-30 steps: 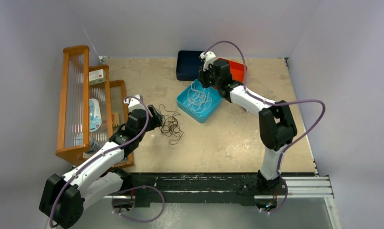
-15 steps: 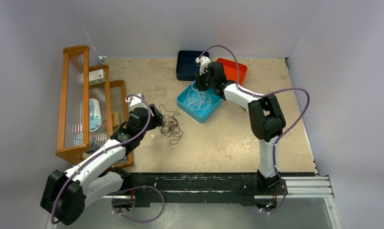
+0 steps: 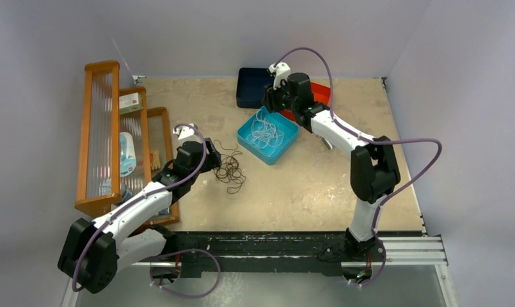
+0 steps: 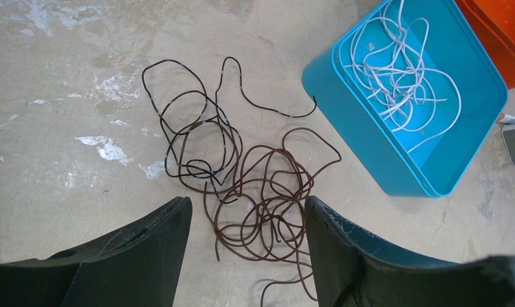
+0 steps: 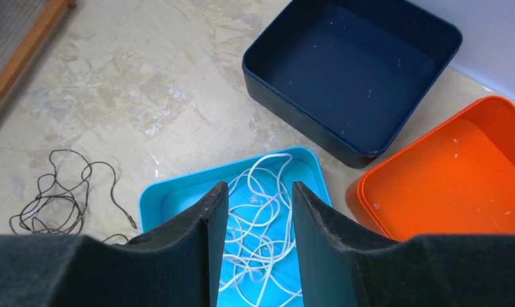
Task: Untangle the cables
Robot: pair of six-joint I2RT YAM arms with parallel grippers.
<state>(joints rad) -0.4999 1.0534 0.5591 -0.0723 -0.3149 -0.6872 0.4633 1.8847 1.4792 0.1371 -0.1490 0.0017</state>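
A tangle of dark brown and black cables (image 3: 229, 169) (image 4: 242, 185) lies loose on the tabletop. White cables (image 3: 265, 132) (image 5: 264, 224) lie heaped inside the light blue tray (image 3: 249, 139) (image 5: 171, 198). My left gripper (image 4: 247, 211) is open, above the left edge of the dark tangle, with brown loops showing between its fingers (image 4: 146, 246); nothing is gripped. My right gripper (image 5: 260, 198) hovers open above the far edge of the blue tray, its jaws apart with the white cables visible below the gap, not touching them.
A dark navy tray (image 3: 250, 86) (image 5: 354, 70) and an orange tray (image 3: 318, 93) (image 5: 453, 173) stand behind the blue one. A wooden rack (image 3: 107, 137) with small items fills the left side. Purple arm hoses (image 3: 402, 144) loop beside the right arm.
The right gripper's jaws have parted above the blue tray, and its wrist swung left then back toward the orange tray. The left arm edged slightly nearer the dark tangle, still open.
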